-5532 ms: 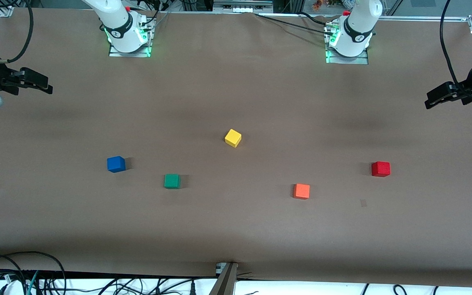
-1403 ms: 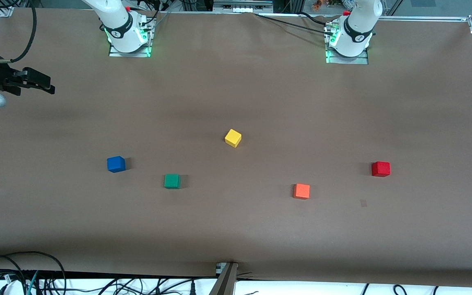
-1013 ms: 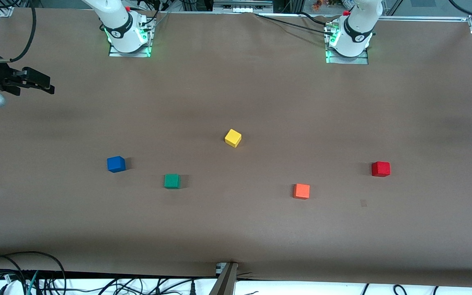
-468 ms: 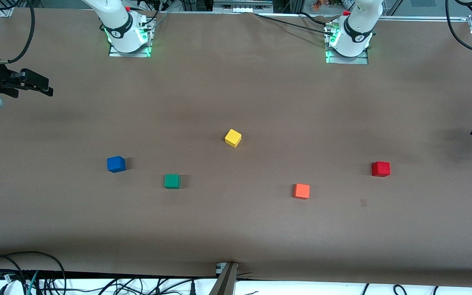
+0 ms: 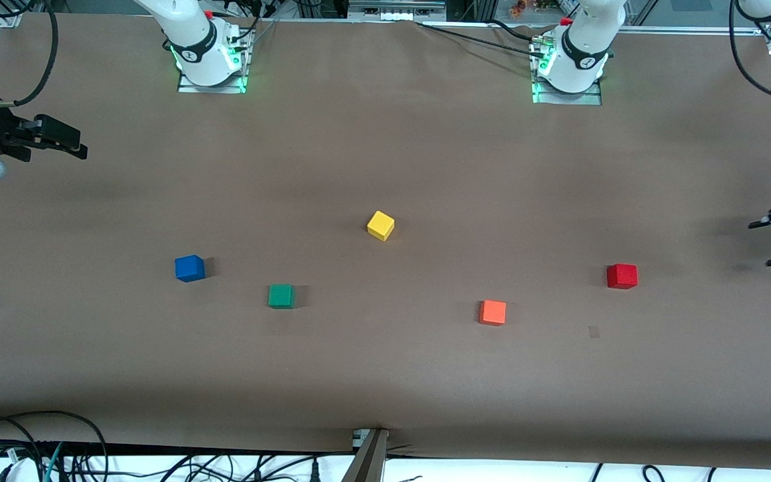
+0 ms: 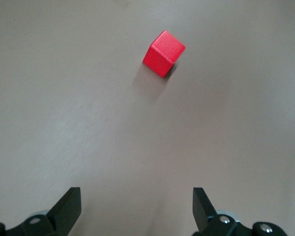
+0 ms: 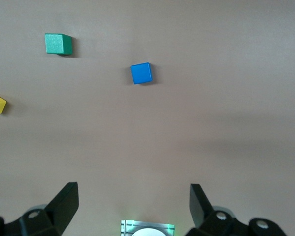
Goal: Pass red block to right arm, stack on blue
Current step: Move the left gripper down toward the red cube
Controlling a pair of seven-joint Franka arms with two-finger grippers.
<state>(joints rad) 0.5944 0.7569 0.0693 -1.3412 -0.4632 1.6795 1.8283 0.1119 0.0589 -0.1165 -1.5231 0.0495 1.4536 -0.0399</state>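
The red block (image 5: 622, 276) lies on the brown table toward the left arm's end; it also shows in the left wrist view (image 6: 163, 53). My left gripper (image 5: 763, 244) is open and empty at the table's edge at that end, apart from the red block; the left wrist view shows its jaws (image 6: 136, 199) spread wide. The blue block (image 5: 189, 268) lies toward the right arm's end and shows in the right wrist view (image 7: 141, 73). My right gripper (image 5: 81, 144) waits open and empty over the table's edge at its end (image 7: 133, 194).
A green cube (image 5: 281, 296) lies beside the blue block, nearer the front camera. A yellow cube (image 5: 380, 225) lies mid-table. An orange cube (image 5: 492, 312) lies between green and red. The arm bases (image 5: 208, 63) (image 5: 566, 67) stand along the back edge.
My left gripper almost left the view, then came back in at the table's edge, open, closer to the red block. The right gripper barely moved. No block moved.
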